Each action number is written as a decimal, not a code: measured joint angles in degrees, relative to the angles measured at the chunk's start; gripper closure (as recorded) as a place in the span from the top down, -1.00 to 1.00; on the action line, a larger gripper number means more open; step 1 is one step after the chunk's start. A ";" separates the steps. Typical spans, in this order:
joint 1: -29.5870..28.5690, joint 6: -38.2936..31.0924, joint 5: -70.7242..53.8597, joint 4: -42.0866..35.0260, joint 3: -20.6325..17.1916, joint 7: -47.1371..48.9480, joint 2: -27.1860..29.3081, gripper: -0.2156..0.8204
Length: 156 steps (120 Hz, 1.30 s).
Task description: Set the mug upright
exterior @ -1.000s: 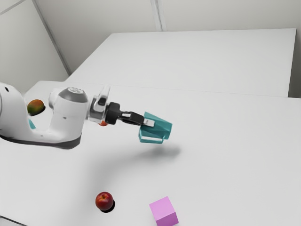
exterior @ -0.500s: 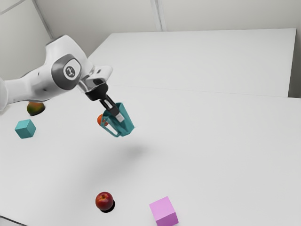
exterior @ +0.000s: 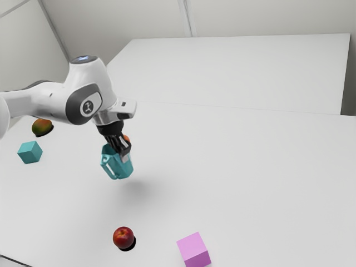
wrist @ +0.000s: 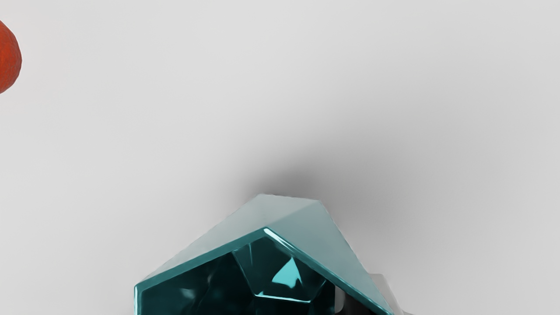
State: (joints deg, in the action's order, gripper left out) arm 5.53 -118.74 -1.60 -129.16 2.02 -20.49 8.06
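The end effector (exterior: 124, 156) is clamped on the wall of the teal mug (exterior: 122, 168), raised over the desk (exterior: 250, 178), left of centre in the exterior frame. The wrist view looks into its hollow; the exterior view shows its handle and, at lower left, an apple (exterior: 123, 237). Its mouth points up, its long axis leaning toward the frame's upper left.

- Mug (exterior: 115, 168): above the table (exterior: 250, 167), its wall between the gripper's (exterior: 123, 155) fingers, one inside, one outside.
- Round fruit (exterior: 127, 138): on the table, partly behind the gripper.
- Far cube (exterior: 29, 153): on the table, toward the exterior view's left, a mango (exterior: 41, 127) behind it.
- Apple (exterior: 123, 237): on the table, before the mug.
- Near cube (exterior: 193, 251): on the table, to the exterior view's right of the apple.
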 joint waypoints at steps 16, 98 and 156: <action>0.02 -3.31 -1.06 -2.85 0.01 4.60 0.35 -0.93; 0.01 -13.75 -6.32 -6.03 -0.09 20.56 -3.00 -0.93; 0.08 -15.15 -6.35 -5.95 -0.09 25.27 -5.37 -0.92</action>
State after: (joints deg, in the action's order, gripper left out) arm 5.61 -133.89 -7.95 -135.11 1.92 4.78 2.69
